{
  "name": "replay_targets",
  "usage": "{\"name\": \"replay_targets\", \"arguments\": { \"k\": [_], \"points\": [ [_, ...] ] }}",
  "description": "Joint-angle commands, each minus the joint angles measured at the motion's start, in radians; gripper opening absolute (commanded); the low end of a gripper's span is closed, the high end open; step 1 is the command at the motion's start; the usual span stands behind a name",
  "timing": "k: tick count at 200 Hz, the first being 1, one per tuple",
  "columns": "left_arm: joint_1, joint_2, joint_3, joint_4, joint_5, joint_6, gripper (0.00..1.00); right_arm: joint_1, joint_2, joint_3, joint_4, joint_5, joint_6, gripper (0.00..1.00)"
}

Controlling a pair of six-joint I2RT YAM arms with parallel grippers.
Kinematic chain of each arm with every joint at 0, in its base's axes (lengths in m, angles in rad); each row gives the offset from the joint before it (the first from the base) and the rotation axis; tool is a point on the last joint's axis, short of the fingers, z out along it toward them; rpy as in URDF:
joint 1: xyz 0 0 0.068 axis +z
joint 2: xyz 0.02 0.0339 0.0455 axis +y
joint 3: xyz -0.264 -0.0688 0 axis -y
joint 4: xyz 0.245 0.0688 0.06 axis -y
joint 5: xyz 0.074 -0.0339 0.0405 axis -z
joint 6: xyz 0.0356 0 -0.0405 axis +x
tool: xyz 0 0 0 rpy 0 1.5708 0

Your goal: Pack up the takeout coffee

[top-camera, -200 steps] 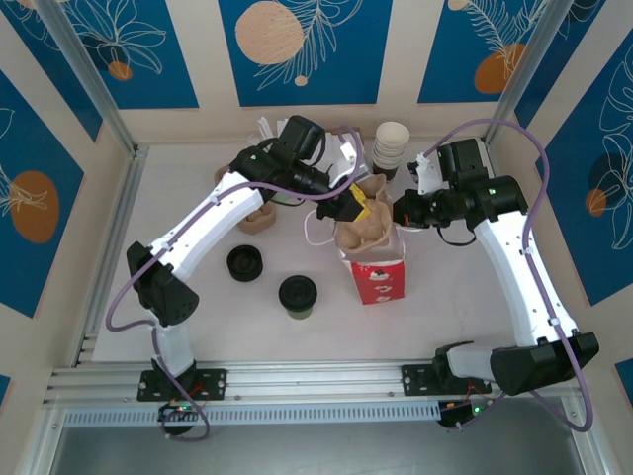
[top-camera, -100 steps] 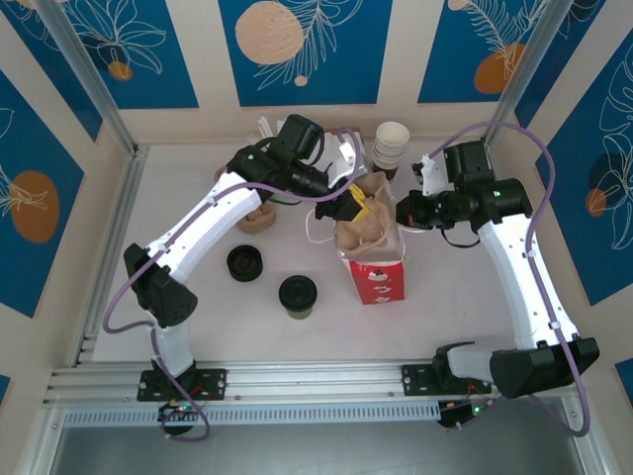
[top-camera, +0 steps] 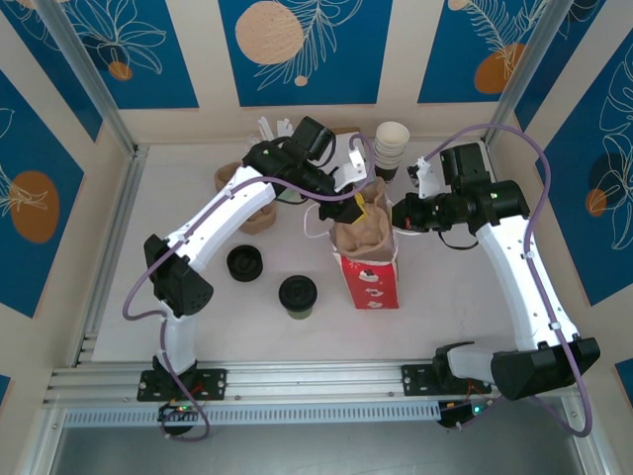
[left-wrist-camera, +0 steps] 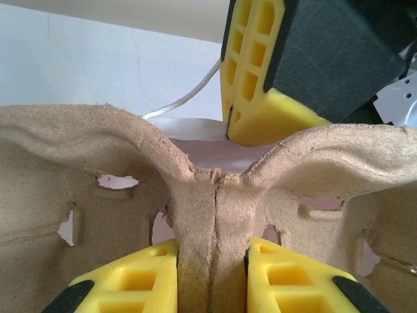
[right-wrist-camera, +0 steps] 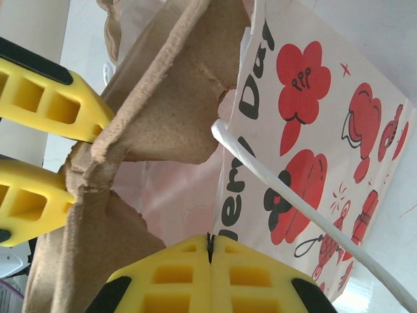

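The takeout coffee [top-camera: 298,296], an olive-green cup under a black lid, stands on the table left of the red-and-white paper bag [top-camera: 376,284]. My left gripper [top-camera: 354,206] is shut on the middle rib of a brown pulp cup carrier [top-camera: 362,231] that stands upright in the bag's mouth. In the left wrist view the left gripper [left-wrist-camera: 212,261] squeezes that rib [left-wrist-camera: 212,208]. My right gripper [top-camera: 399,216] pinches the bag's right rim. In the right wrist view the right gripper [right-wrist-camera: 210,246] has its pads pressed together on the bag's edge [right-wrist-camera: 260,111], beside the carrier [right-wrist-camera: 156,91].
A flat black lid [top-camera: 244,262] lies left of the coffee. More pulp carriers [top-camera: 256,216] sit behind it. A stack of paper cups [top-camera: 391,146] stands at the back near the right gripper. The bag's white handle [right-wrist-camera: 293,192] loops in front of the right gripper.
My left arm has shifted right and the carrier has moved a little with it over the bag. The bag leans slightly more to the left. The right gripper has barely moved.
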Motion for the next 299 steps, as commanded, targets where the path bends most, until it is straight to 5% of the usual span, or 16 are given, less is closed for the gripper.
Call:
{"name": "replay_targets", "arguments": {
  "k": [1, 177, 213, 255, 299],
  "points": [
    [-0.009, 0.018, 0.045, -0.032, -0.015, 0.029, 0.23, 0.017, -0.022, -0.012, 0.003, -0.015, 0.007, 0.0],
    [-0.011, 0.1, 0.003, -0.008, -0.04, 0.035, 0.22, -0.009, -0.025, -0.012, 0.027, -0.051, 0.027, 0.0],
    [-0.011, 0.104, -0.012, -0.004, -0.042, 0.028, 0.22, -0.027, -0.022, -0.008, 0.028, -0.039, 0.042, 0.11],
    [-0.011, 0.108, -0.02, 0.012, -0.053, 0.013, 0.22, -0.074, -0.044, 0.053, -0.01, -0.106, 0.085, 0.39],
    [-0.01, 0.102, -0.037, 0.05, -0.064, -0.026, 0.21, -0.115, -0.117, 0.116, -0.112, -0.04, 0.127, 0.45]
  ]
}}
